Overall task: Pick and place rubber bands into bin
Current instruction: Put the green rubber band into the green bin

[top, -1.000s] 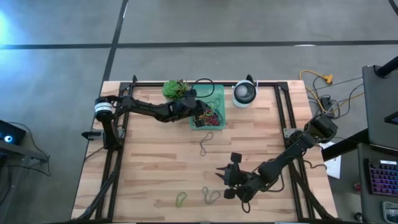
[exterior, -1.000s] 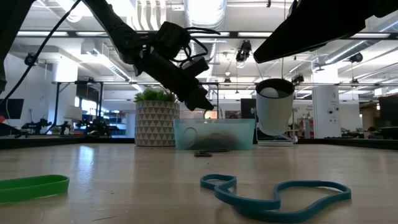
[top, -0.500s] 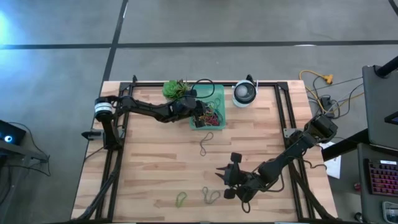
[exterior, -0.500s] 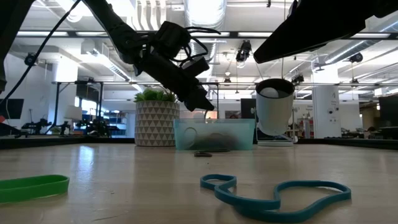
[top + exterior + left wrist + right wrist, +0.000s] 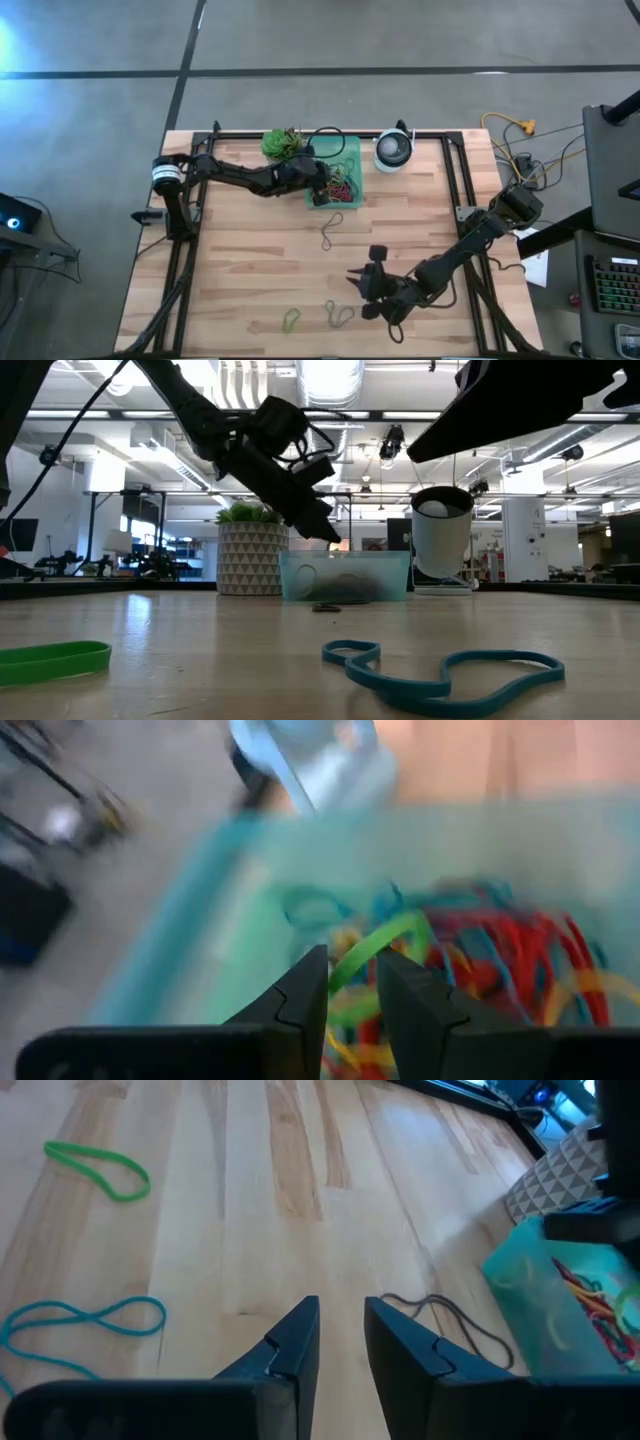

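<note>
The bin [image 5: 347,158] is a mint-green tray at the table's far middle, holding a heap of red, yellow and green rubber bands [image 5: 500,960]. My left gripper [image 5: 352,970] hangs just above the bin [image 5: 345,575], slanting down, fingers open. A green band [image 5: 385,942] shows at its fingertips. My right gripper [image 5: 342,1310] hovers open over the near right of the table [image 5: 357,283], holding nothing. A dark band [image 5: 330,230], a green band [image 5: 100,1168] and a teal band [image 5: 70,1325] lie flat on the wood. My left gripper has a green band [image 5: 350,970] running out of the gap between its fingertips and arching over the heap in the bin. I cannot tell whether the fingers touch it; the view is blurred.
A patterned pot with a green plant [image 5: 283,143] stands left of the bin, and a round white-and-dark device [image 5: 394,150] to its right. A black frame rail runs along the far edge. Bare wood lies between the bin and the loose bands.
My left gripper has opened while staying in place above the bin. My right gripper has rolled a little about its own line without shifting.
</note>
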